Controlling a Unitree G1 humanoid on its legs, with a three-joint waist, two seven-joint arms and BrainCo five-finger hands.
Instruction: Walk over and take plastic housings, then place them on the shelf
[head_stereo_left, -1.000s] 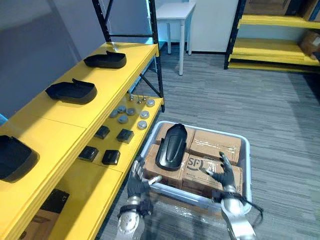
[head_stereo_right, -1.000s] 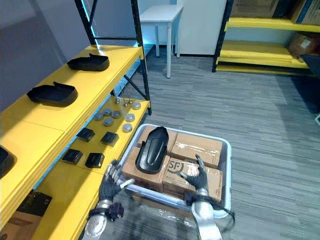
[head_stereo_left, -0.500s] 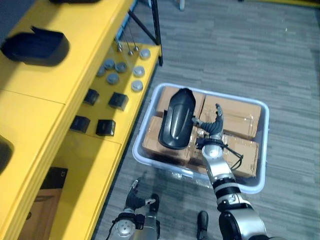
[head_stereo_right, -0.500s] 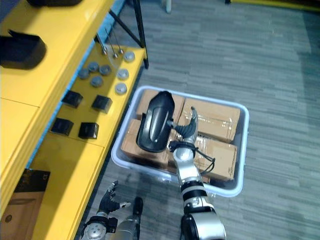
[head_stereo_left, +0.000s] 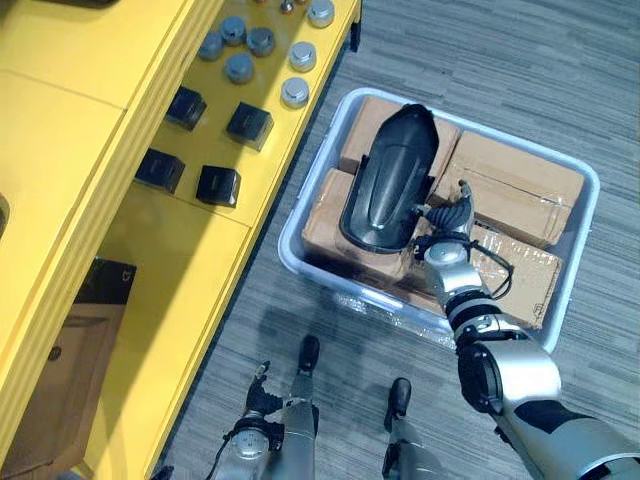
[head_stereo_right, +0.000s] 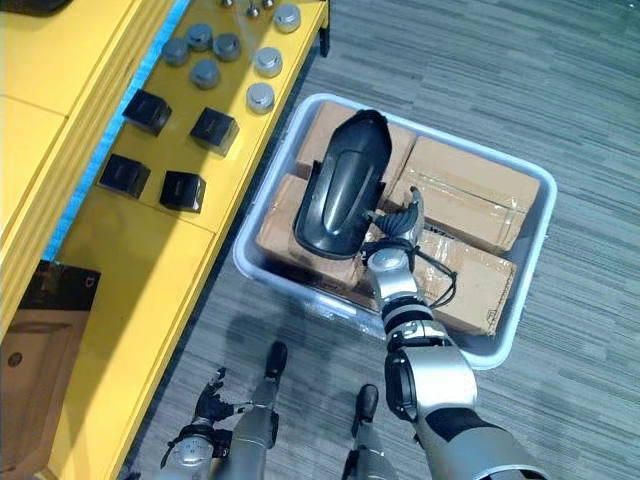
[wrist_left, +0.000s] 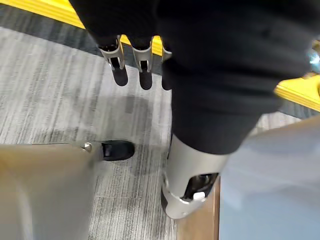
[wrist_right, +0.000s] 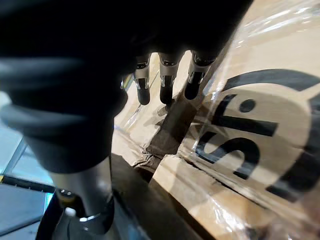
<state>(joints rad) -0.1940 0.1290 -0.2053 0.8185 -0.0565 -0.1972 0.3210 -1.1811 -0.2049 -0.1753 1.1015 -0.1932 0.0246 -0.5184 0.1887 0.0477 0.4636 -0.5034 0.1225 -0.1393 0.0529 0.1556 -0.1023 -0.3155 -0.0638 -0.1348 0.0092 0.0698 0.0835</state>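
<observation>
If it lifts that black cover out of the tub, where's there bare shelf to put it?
The upper yellow shelf board is mostly bare. The lower board is free on the near side of the black blocks. Crowded: its far end, with blocks and grey discs, and the bin, packed with cartons under the plastic housing beside the right hand.

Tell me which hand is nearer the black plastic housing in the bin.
Right. The right hand is inside the bin, over the cardboard boxes, close beside the housing. The left hand hangs low outside the bin, beside the yellow shelf, well away from it.
</observation>
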